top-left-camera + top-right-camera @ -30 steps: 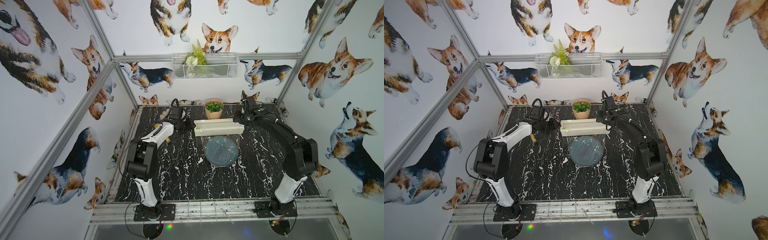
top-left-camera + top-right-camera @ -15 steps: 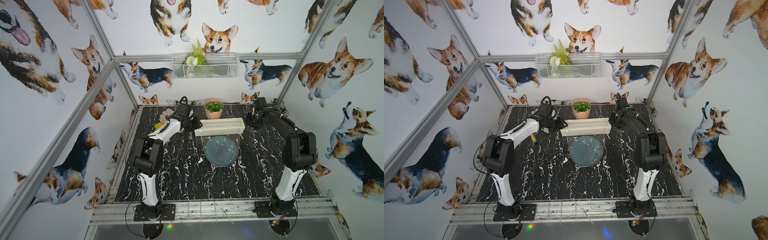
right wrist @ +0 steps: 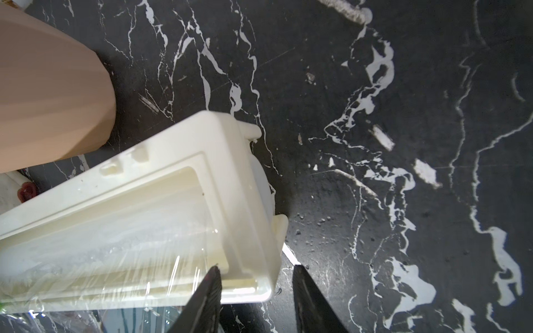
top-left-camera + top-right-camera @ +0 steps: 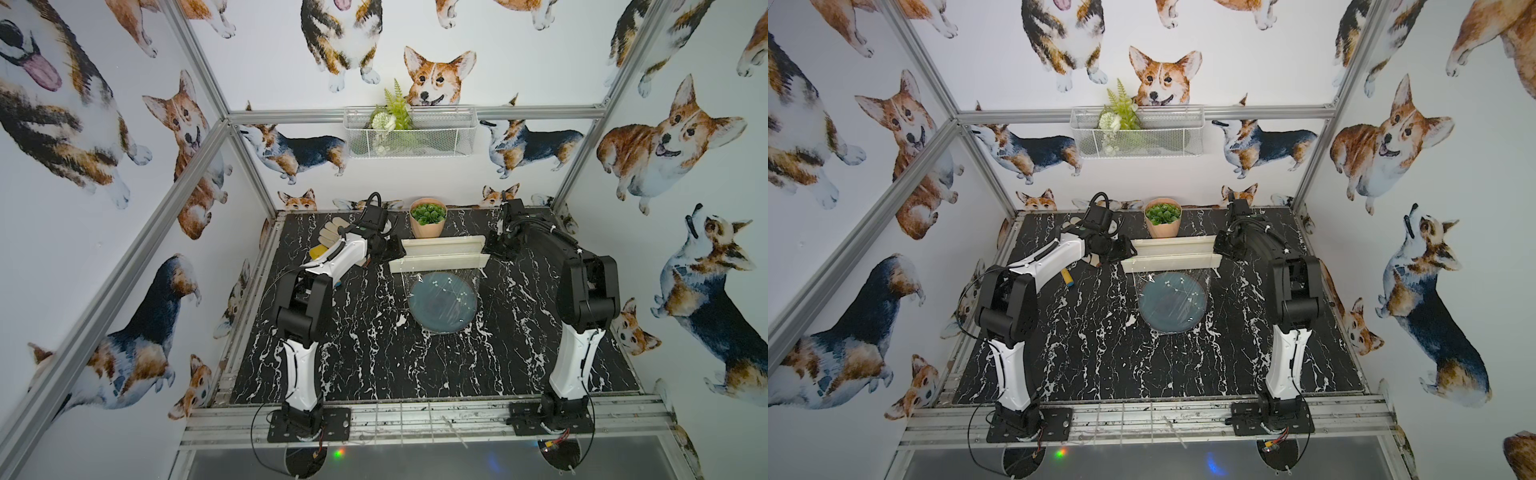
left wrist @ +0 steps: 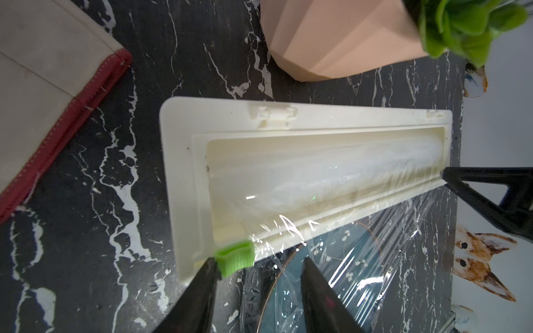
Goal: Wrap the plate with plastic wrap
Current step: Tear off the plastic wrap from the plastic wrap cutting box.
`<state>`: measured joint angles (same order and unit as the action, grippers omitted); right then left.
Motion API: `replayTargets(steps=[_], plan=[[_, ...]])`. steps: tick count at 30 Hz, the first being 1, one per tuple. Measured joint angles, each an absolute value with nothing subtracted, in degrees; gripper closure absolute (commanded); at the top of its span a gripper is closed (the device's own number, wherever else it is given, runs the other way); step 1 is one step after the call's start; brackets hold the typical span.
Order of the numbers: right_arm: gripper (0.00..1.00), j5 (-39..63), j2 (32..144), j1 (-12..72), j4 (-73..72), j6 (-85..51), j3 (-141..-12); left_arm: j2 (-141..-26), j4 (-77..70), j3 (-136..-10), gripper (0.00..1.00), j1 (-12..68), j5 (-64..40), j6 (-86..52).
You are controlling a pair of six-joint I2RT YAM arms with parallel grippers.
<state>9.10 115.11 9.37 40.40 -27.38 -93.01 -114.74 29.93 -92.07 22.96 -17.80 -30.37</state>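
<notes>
The blue-grey plate (image 4: 441,302) (image 4: 1172,302) lies mid-table under a stretched sheet of plastic wrap (image 5: 375,245) that runs from the open cream dispenser box (image 4: 440,259) (image 4: 1173,259) just behind it. At the box's left end my left gripper (image 4: 395,249) (image 5: 256,262) stands open, one finger against the green slider (image 5: 236,257), film and plate rim (image 5: 281,314) below. My right gripper (image 4: 492,247) (image 3: 256,269) is open astride the box's right end corner (image 3: 253,259), one finger over the film, a gap left outside.
A pink plant pot (image 4: 428,222) stands right behind the box. A beige glove (image 4: 332,235) lies at the back left under my left arm, and a yellow and blue object (image 4: 1068,279) lies near it. A wire basket (image 4: 409,133) hangs on the back wall.
My left gripper has moved slightly right at the box's left end. My right gripper pulled back from the box's right end, then returned to it.
</notes>
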Motion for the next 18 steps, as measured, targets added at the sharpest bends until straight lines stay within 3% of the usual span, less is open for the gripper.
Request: replayTargets(steps=[5,12,18], plan=[[0.57,9.8,115.7,9.6,38.5,-27.0,-92.8,-114.7,32.1,-93.1,0.48,23.3,-16.1,-28.9],[0.71,8.9,115.8,9.8,37.0,-27.0,-92.1,-115.0,34.3,-94.3,0.48,23.3,-13.8,-27.0],[0.71,7.7,115.3,10.0,36.8,-26.1,-91.9,-115.8,35.0,-94.7,0.49,24.1,-13.0,-26.6]])
